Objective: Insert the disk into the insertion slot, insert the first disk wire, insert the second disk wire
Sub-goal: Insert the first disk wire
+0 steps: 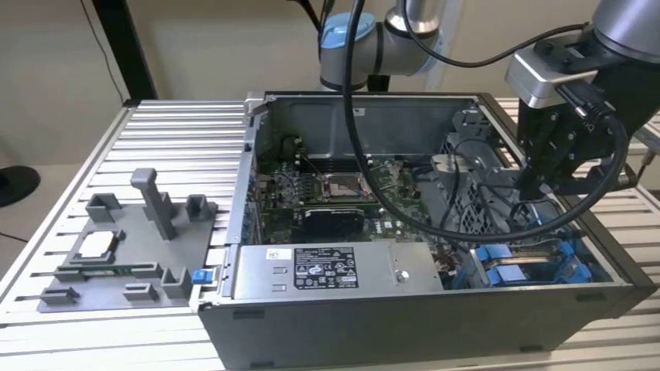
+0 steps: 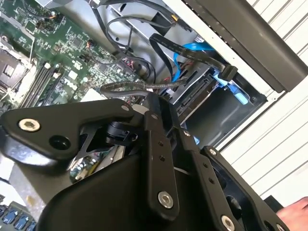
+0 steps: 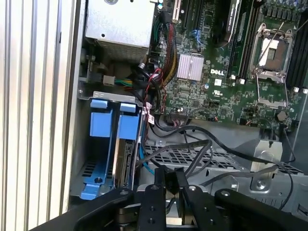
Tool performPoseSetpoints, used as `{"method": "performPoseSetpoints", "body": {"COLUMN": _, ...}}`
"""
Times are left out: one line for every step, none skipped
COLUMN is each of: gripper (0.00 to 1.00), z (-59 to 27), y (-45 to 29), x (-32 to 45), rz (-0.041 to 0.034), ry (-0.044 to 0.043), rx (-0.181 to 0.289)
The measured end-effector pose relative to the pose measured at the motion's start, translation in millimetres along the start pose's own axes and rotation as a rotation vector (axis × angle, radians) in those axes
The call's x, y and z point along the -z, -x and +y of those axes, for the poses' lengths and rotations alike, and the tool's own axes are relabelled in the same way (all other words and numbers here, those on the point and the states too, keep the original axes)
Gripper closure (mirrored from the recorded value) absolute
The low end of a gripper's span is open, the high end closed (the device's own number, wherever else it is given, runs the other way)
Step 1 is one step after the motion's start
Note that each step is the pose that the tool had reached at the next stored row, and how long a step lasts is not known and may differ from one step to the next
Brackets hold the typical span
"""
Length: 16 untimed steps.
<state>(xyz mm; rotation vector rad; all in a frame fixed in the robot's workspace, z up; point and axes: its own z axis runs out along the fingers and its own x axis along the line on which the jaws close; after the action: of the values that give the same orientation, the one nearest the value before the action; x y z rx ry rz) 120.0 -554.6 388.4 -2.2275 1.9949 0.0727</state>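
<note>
Finds the flat silver-grey hard drive in its bright blue plastic carrier frame (image 3: 126,161) already seated on edge in the dark grey drive bay with blue plastic tabs (image 3: 86,166), beside a second blue carrier (image 3: 101,126) in the neighbouring bay. Puts the black two-fingered gripper (image 3: 171,177) near the drive's exposed edge, over the perforated grey metal cage (image 3: 192,155), with several black cables (image 3: 211,144) draped between. Shows the jaws drawn close together, effectively closed; cannot tell whether a thin wire is pinched there. In the exterior view, places the gripper at the upper right of the frame, over the right-hand end of the open grey computer case (image 1: 413,325) on the ribbed aluminium table (image 1: 165,131), with the blue carriers directly below it, toward the lower right. Reads the drive's narrow exposed edge as running from its blue tab toward the gripper's side. Judges the disk step done and the wire steps open.
</note>
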Motion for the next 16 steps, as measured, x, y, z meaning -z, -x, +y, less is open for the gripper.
{"method": "performPoseSetpoints", "body": {"gripper": 0.0, "z": 0.0, "y": 0.0, "x": 0.0, "rz": 0.0, "ry": 0.0, "rx": 0.0}}
{"method": "performPoseSetpoints", "body": {"gripper": 0.0, "z": 0.0, "y": 0.0, "x": 0.0, "rz": -0.0001, "ry": 0.0, "rx": 0.0}}
{"method": "performPoseSetpoints", "body": {"gripper": 0.0, "z": 0.0, "y": 0.0, "x": 0.1, "rz": -0.0002, "ry": 0.0, "rx": 0.0}}
{"method": "performPoseSetpoints", "body": {"gripper": 0.0, "z": 0.0, "y": 0.0, "x": 0.3, "rz": -0.0004, "ry": -0.0001, "rx": 0.0}}
{"method": "performPoseSetpoints", "body": {"gripper": 0.0, "z": -0.1, "y": 0.0, "x": 0.9, "rz": -0.0006, "ry": -0.0001, "rx": 0.0}}
{"method": "performPoseSetpoints", "body": {"gripper": 0.0, "z": -0.1, "y": 0.1, "x": 1.9, "rz": -0.0008, "ry": -0.0001, "rx": 0.0}}
{"method": "performPoseSetpoints", "body": {"gripper": 0.0, "z": -0.2, "y": 0.3, "x": 2.7, "rz": -0.001, "ry": -0.0001, "rx": 0.0}}
{"method": "performPoseSetpoints", "body": {"gripper": 0.0, "z": -0.2, "y": 0.3, "x": 2.9, "rz": -0.0011, "ry": -0.0001, "rx": 0.0}}
{"method": "performPoseSetpoints", "body": {"gripper": 0.0, "z": -0.2, "y": 0.3, "x": 2.9, "rz": -0.0011, "ry": -0.0002, "rx": 0.0}}
{"method": "performPoseSetpoints", "body": {"gripper": 0.0, "z": -0.3, "y": 0.3, "x": 2.9, "rz": -0.001, "ry": -0.0007, "rx": 0.0}}
{"method": "performPoseSetpoints", "body": {"gripper": 0.0, "z": -0.4, "y": 0.3, "x": 2.9, "rz": -0.0008, "ry": -0.0016, "rx": 0.0}}
{"method": "performPoseSetpoints", "body": {"gripper": 0.0, "z": -0.3, "y": 0.3, "x": 2.8, "rz": -0.0008, "ry": -0.0027, "rx": 0.001}}
{"method": "performPoseSetpoints", "body": {"gripper": 0.0, "z": -0.2, "y": 0.3, "x": 2.6, "rz": -0.0007, "ry": -0.004, "rx": 0.001}}
{"method": "performPoseSetpoints", "body": {"gripper": 0.0, "z": -0.2, "y": 0.2, "x": 2.0, "rz": -0.0004, "ry": -0.0062, "rx": 0.001}}
{"method": "performPoseSetpoints", "body": {"gripper": 0.0, "z": -0.1, "y": 0.1, "x": 1.0, "rz": -0.0001, "ry": -0.0082, "rx": 0.002}}
{"method": "performPoseSetpoints", "body": {"gripper": 0.0, "z": 0.0, "y": -0.1, "x": -0.4, "rz": 0.0, "ry": -0.0101, "rx": 0.002}}
